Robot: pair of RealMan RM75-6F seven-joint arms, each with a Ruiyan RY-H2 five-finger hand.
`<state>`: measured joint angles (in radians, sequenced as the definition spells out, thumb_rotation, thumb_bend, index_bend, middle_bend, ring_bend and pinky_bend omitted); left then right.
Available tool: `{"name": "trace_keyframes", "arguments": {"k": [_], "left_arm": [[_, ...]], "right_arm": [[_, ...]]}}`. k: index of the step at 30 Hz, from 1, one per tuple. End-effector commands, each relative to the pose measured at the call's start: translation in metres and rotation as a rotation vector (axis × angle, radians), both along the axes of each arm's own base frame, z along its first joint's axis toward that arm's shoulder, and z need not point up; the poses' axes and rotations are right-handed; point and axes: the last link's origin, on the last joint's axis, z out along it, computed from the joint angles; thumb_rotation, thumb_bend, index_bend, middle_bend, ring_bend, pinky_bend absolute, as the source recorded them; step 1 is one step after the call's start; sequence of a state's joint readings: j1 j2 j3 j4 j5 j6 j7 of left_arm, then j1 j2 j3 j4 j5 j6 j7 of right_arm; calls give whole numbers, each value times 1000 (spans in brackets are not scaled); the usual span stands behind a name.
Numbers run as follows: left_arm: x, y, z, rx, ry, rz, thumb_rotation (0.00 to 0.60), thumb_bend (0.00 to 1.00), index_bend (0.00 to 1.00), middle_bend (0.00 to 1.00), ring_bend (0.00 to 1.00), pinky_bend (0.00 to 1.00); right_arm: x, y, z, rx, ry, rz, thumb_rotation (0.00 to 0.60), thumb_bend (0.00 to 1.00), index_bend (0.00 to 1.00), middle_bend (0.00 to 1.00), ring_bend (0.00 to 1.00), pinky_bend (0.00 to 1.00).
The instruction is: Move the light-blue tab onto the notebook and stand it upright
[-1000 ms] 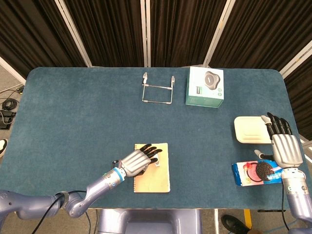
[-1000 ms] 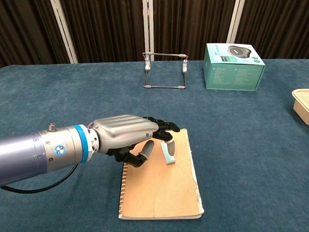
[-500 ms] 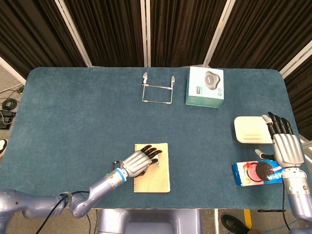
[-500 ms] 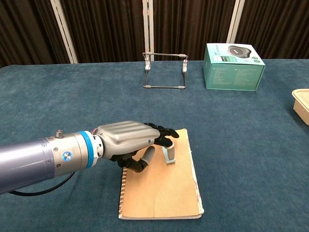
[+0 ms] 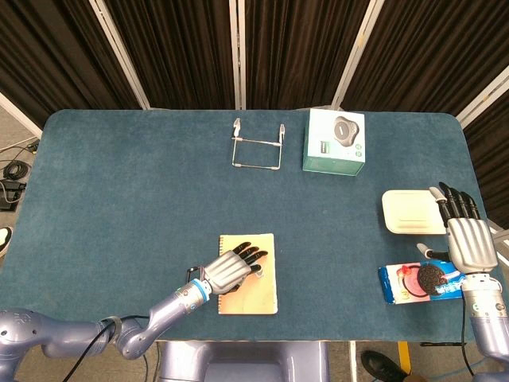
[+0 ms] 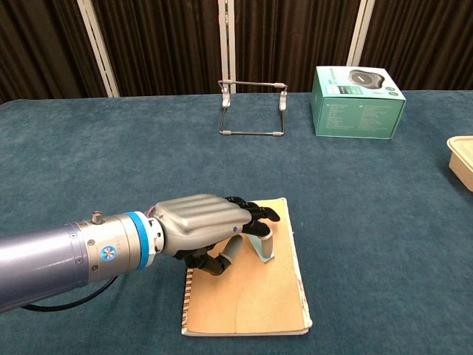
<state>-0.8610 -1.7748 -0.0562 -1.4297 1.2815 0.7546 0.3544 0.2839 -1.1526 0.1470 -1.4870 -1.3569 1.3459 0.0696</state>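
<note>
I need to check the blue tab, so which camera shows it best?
The chest view: the light-blue tab shows on the notebook under the left hand. In the head view only a pale sliver shows beside the fingertips.

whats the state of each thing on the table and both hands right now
light-blue tab: on the notebook, tilted, left hand's fingertip on it
notebook: closed, flat
left hand: touches the tab
right hand: open, holds nothing, above the cookie pack
metal stand: upright, bare
teal box: closed
white tray: flat
cookie pack: flat, sealed
</note>
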Motion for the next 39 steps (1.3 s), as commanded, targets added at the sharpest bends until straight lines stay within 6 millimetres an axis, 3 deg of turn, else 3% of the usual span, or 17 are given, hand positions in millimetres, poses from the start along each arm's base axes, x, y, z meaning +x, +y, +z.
{"name": "trace_keyframes", "arguments": {"k": [1,13,28,39], "left_arm": [[0,-1,-1,-2,3,0,600,1000,288,0,0,0],[7,-1,6,25,-19,-16,600,1000,288,0,0,0],[8,-6,-7,0,10,-12,600,1000,291,0,0,0],[10,-3,2,21,-11,-12,600,1000,291,0,0,0]], "right_arm": [[0,0,0,-2,-2,1,600,0,18,0,0,0],[2,1,3,-8,-11,7,600,0,22,0,0,0],[1,2,6,-14,-23,6,600,0,25,0,0,0],[2,2,6,-14,-27,10,600,0,28,0,0,0]]}}
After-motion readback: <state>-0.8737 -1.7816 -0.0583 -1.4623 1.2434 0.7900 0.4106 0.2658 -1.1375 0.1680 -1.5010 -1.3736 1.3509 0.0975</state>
